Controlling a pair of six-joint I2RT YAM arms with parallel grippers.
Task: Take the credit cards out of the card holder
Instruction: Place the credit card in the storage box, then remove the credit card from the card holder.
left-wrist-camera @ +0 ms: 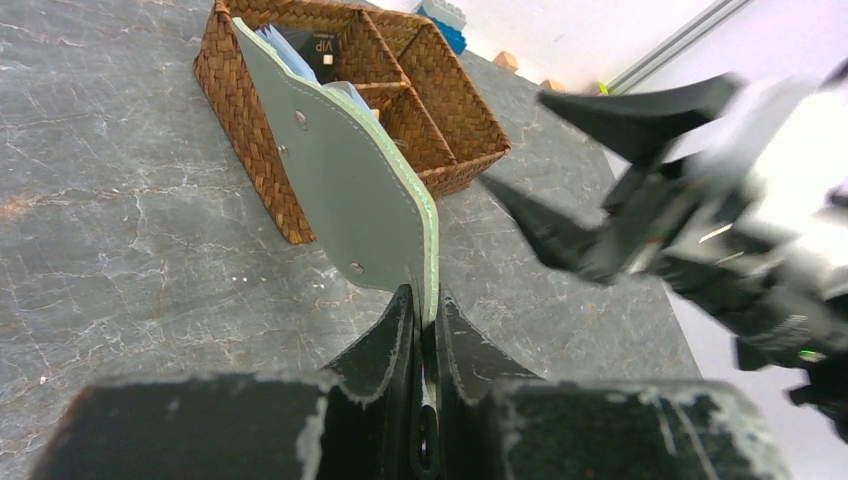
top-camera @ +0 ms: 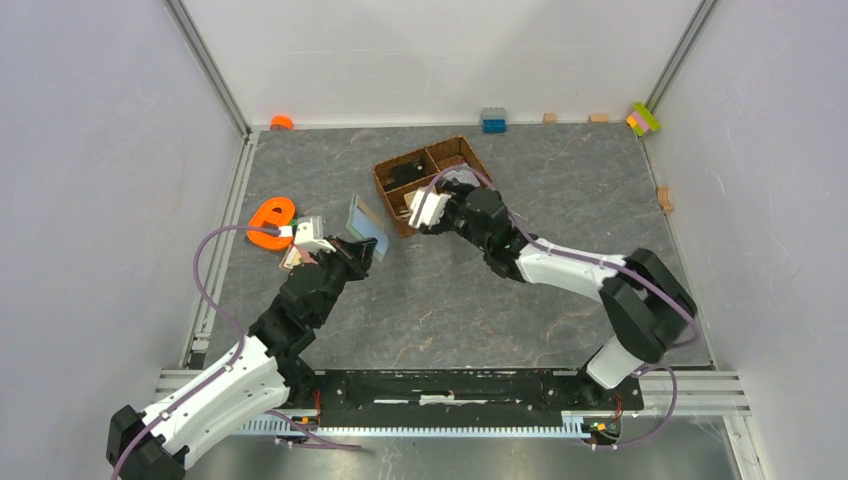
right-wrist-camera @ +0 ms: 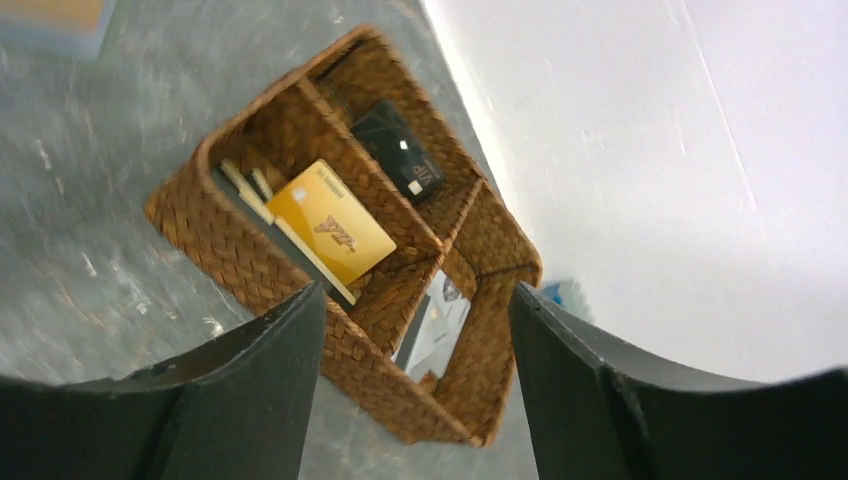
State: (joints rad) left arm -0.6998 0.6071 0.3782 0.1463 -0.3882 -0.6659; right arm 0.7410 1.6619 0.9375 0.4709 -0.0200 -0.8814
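Note:
The sage-green card holder (left-wrist-camera: 350, 180) hangs open and upright above the table, and its pale blue inside shows in the top view (top-camera: 367, 228). My left gripper (left-wrist-camera: 427, 300) is shut on its lower edge and also shows in the top view (top-camera: 345, 248). My right gripper (right-wrist-camera: 417, 292) is open and empty above the near edge of the wicker basket (right-wrist-camera: 250, 250), just right of the card holder (top-camera: 425, 208). A gold-orange card (right-wrist-camera: 330, 225) leans in one basket compartment. A small pinkish piece (top-camera: 291, 258) lies on the table by my left wrist; I cannot tell what it is.
The basket (top-camera: 480, 165) also holds a black card (right-wrist-camera: 400, 150) and a pale card (right-wrist-camera: 437, 320). An orange letter-e shape (top-camera: 270, 222) lies left of my left gripper. Small blocks (top-camera: 493, 120) line the back wall.

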